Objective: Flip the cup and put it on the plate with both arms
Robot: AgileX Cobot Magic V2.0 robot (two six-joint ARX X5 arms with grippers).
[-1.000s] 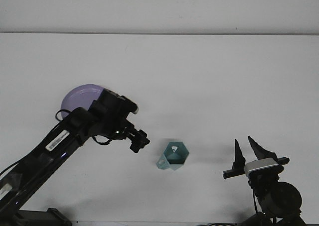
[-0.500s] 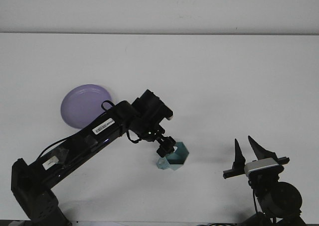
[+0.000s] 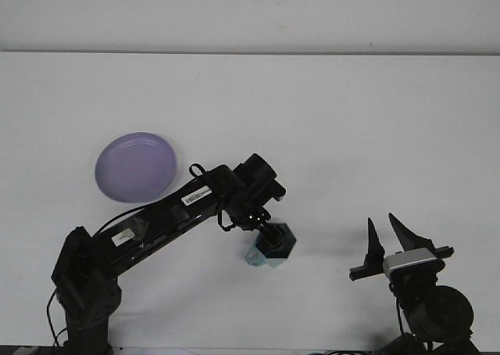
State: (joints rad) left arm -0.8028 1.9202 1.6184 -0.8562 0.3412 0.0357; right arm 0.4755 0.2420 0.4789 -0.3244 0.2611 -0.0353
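Note:
A teal cup (image 3: 286, 245) stands upright on the white table, a little right of centre near the front. My left gripper (image 3: 270, 238) reaches in from the left and sits right on the cup, covering its upper left part and its mouth. The lilac plate (image 3: 135, 166) lies far to the left of the cup, with nothing on it. My right gripper (image 3: 388, 234) stands open at the front right, fingers pointing up and holding nothing, well to the right of the cup.
The left arm (image 3: 168, 218) stretches diagonally from the front left corner across the table, just below the plate. The table's far edge (image 3: 250, 53) meets a pale wall.
The left arm has swung right and stretched out. Its gripper went from left of the cup to directly on it, uncovering the plate. The cup and the right arm have not moved.

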